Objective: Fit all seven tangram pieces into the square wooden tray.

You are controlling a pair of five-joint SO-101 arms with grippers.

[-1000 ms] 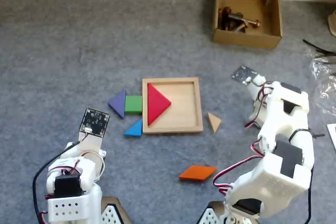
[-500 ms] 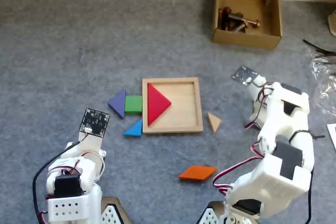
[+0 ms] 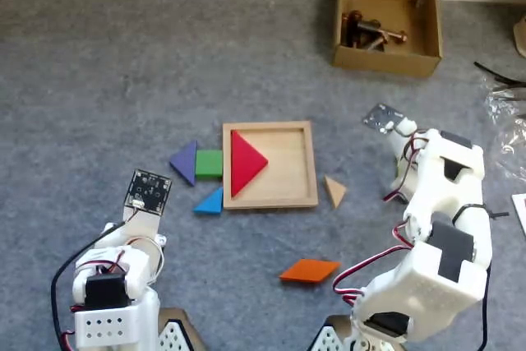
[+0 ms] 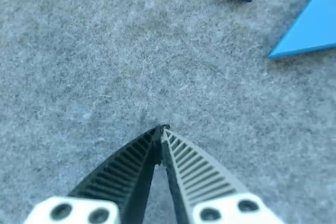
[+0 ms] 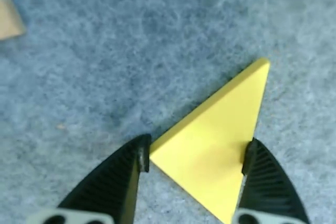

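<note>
Square wooden tray lies mid-counter, with a large red triangle inside it on the side toward the counter's left edge. A brown cardboard box stands near the far right corner. Up close, the right wrist view has the right gripper with its fingers clamped on a flat yellow triangle.

From above, an orange parallelogram lies toward the near edge. A green square, a purple triangle and a blue triangle cluster just beside the tray's left side. A small tan triangle lies just off its right side.

The left wrist view has the left gripper with fingers clenched on nothing, over bare felt.
</note>
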